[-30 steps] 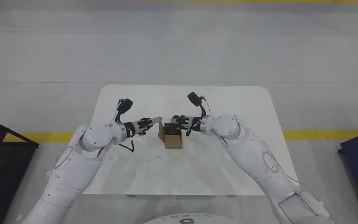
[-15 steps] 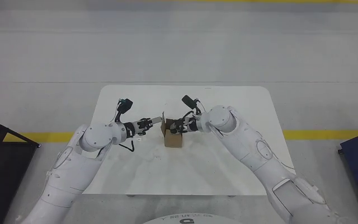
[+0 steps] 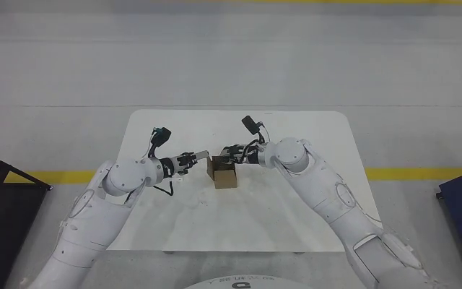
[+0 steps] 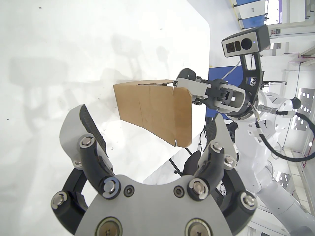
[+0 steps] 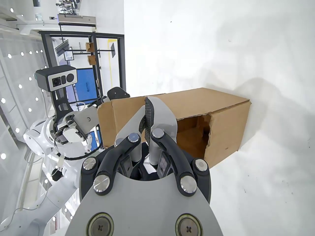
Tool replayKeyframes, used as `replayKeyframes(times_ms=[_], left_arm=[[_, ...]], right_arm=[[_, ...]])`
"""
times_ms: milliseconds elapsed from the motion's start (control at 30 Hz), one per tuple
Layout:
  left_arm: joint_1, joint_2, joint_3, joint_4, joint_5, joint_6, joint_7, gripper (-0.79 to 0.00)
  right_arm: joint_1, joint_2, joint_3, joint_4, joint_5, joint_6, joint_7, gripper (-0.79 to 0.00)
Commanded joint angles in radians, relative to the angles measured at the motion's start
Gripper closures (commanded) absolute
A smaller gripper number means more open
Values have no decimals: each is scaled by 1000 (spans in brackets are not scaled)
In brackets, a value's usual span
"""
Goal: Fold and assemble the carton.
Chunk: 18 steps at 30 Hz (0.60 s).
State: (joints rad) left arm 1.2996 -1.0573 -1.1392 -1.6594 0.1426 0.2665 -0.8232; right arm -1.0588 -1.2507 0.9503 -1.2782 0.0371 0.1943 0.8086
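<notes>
An industrial lab hall: yellow floor line [image 3: 404, 173], blue partitions [image 4: 249, 22].

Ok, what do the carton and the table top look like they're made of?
The carton: brown cardboard by the look, matt and unprinted, with fold creases on its wall and a rough, raw edge at the open end. The table: a smooth, hard white top with a few small dark specks, perhaps laminate or painted board; the look leaves that open.
</notes>
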Motion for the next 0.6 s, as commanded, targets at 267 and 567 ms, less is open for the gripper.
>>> replayKeyframes(times_ms=[267,567], left_arm=[[-5,-1,9,-10,13,19,3,-785],[-3,0,8,-23,20,30,1,-785]], right_arm=[[60,-14,-40,65,13,63,64,0],[75,-19,-67,78,1,109,88,0]])
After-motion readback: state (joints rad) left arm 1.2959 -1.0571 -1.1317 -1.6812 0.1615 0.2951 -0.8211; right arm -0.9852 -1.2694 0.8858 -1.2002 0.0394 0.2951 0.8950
